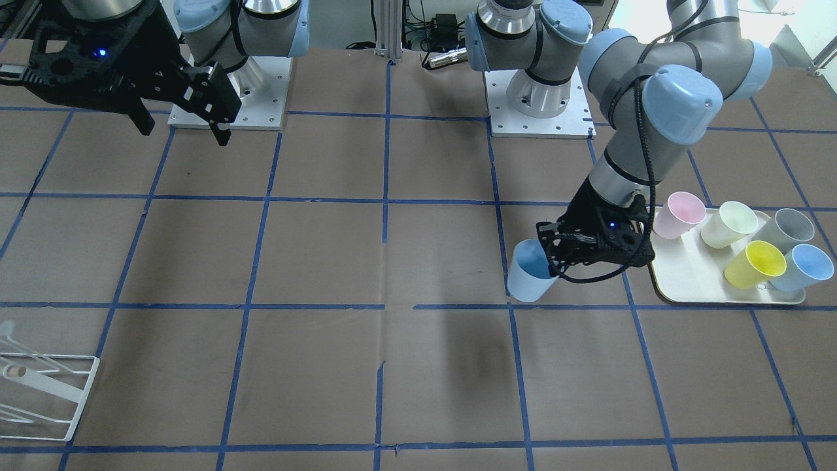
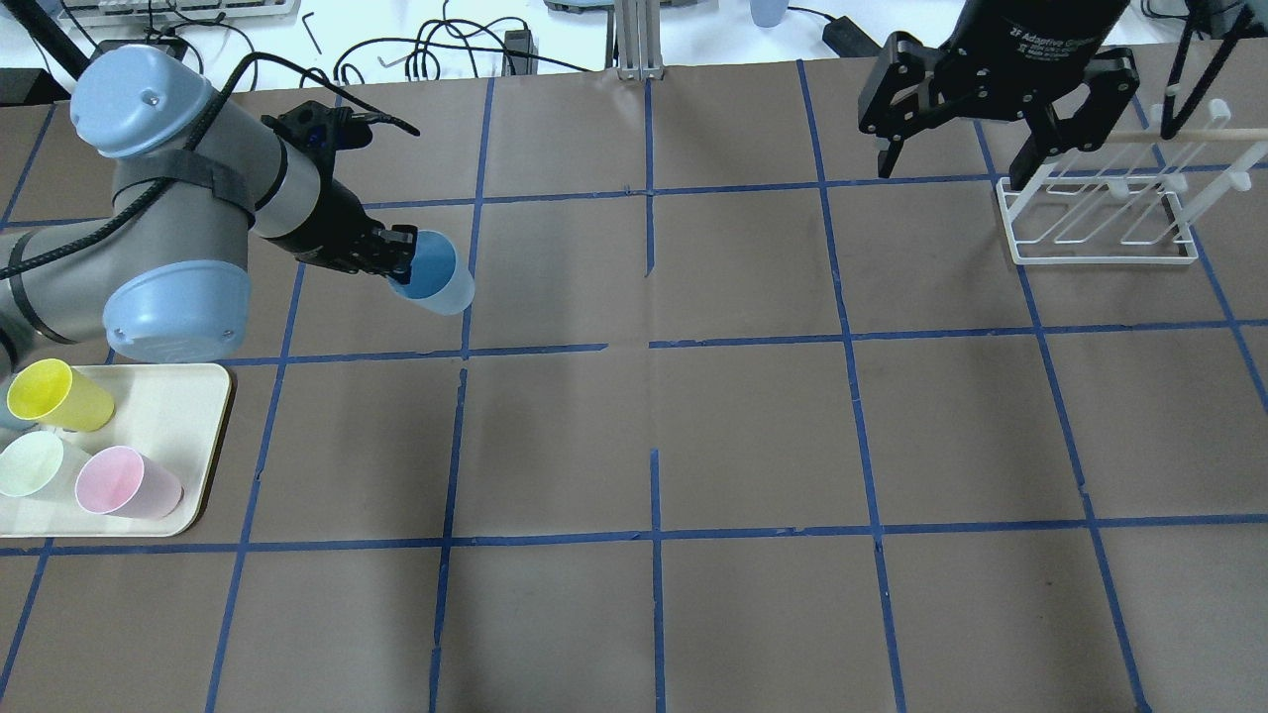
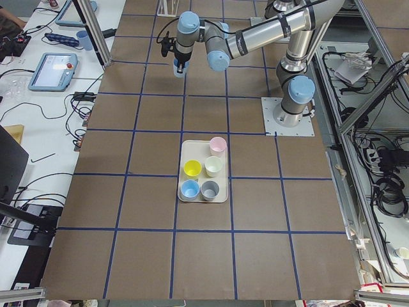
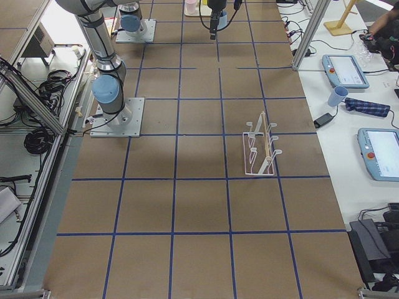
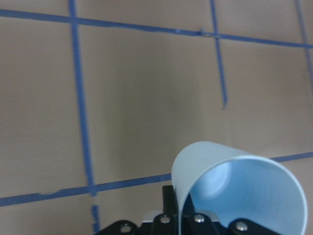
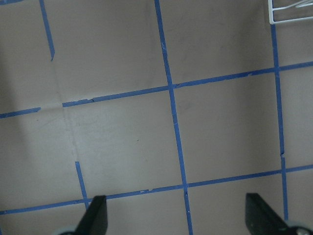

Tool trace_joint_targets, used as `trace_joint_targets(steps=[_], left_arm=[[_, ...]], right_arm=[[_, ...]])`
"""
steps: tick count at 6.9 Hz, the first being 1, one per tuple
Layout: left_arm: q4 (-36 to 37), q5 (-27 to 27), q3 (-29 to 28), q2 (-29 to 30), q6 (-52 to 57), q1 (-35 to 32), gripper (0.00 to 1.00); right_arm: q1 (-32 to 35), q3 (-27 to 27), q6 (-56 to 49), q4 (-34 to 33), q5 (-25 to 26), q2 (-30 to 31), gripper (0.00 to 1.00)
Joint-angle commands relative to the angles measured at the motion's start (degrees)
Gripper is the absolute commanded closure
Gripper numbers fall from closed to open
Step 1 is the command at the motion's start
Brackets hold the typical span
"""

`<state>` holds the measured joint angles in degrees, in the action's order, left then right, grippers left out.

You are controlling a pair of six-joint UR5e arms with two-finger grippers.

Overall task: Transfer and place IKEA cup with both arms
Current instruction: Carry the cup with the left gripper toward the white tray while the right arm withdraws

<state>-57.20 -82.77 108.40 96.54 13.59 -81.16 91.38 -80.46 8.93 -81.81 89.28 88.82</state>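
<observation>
Now | left claw (image 2: 399, 263) clamps IKEA cup (image 2: 443, 284) | right claw (image 2: 951, 158) spread wide, empty, labelled "2F Adaptive"

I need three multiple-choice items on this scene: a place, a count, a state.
1. The tray lies on the robot's: A) left side B) right side C) centre
2. Cups on the tray: A) three B) five C) seven
3. The left gripper is: A) open, empty B) shut on the IKEA cup C) out of view
1 A: it sits by the left arm.
2 B: pink cup, cream cup, grey cup, yellow cup, blue cup.
3 B: it holds the cup tilted in the air.
</observation>
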Motion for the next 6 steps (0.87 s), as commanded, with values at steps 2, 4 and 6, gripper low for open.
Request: trace_joint_targets(steps=[2, 4, 6], left_arm=[[-2.9, -5.0, 0.4, 0.7, 20.4, 16.0, 1.0], [-3.5, -5.4, -0.6, 2.9, 25.9, 24.6, 1.0], [-3.3, -5.4, -2.3, 5.9, 29.3, 28.3, 1.0]], right_arm=[[0.2, -8.6, -6.5, -10.2, 0.3, 3.6, 0.0], [0.2, -8.7, -9.8, -11.4, 0.3, 3.8, 0.0], [0.2, -8.5, -9.5, -11.4, 0.4, 3.9, 0.0]])
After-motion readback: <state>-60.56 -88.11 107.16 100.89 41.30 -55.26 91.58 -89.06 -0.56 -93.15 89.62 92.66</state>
